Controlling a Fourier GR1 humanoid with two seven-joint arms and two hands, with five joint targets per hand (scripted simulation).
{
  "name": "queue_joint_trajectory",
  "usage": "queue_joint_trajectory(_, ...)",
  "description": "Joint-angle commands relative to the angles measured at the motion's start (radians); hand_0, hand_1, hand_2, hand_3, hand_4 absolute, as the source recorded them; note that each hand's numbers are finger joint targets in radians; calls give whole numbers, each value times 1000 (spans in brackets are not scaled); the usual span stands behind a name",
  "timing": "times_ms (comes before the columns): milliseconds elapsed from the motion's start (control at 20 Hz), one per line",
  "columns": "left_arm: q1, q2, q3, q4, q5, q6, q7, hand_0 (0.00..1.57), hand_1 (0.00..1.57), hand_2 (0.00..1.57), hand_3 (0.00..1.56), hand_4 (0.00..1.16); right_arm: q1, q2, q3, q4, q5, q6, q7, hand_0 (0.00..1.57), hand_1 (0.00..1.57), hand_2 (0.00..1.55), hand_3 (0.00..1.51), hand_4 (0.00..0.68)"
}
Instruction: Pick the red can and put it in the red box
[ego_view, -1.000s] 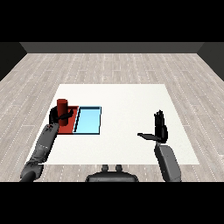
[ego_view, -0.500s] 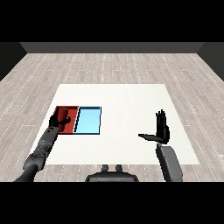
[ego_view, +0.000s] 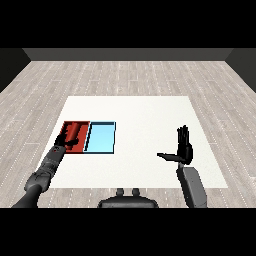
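On the left part of the square white table (ego_view: 145, 115), a shallow red tray (ego_view: 66, 129) and a shallow light blue tray (ego_view: 101, 138) lie side by side, their long edges touching. A red cylindrical can (ego_view: 75, 132) lies on its side inside the red tray, its length running from the near edge towards the far edge. No label, brand or writing can be read on the can or on either tray. The black left hand (ego_view: 64, 142), at the end of a grey forearm, rests at the left edge of the red tray, just beside or touching the can; whether its fingers are curled or straight cannot be told. The black right hand (ego_view: 183, 148) is raised over the right part of the table, well apart from both trays, its fingers straight and pointing up, its thumb stretched out towards the left, holding nothing.
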Motion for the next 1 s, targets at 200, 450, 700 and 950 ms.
queue_joint_trajectory(200,-86,6,-55,82,-67,-65,172,0,0,0,0,0,-44,14,-13,19,-20,17,3,0,0,0,0,0)
queue_joint_trajectory(450,-23,27,71,-20,57,15,-10,0,0,0,0,0,2,12,-12,5,-17,43,-37,0,0,0,0,0)
queue_joint_trajectory(700,-14,-24,268,-212,259,10,-320,0,0,0,0,0,10,-7,-7,-22,-28,71,-26,0,0,0,0,0)
queue_joint_trajectory(950,2,-128,293,-407,329,-125,-562,0,0,0,0,0,59,5,26,-59,-18,85,-39,0,0,0,0,0)
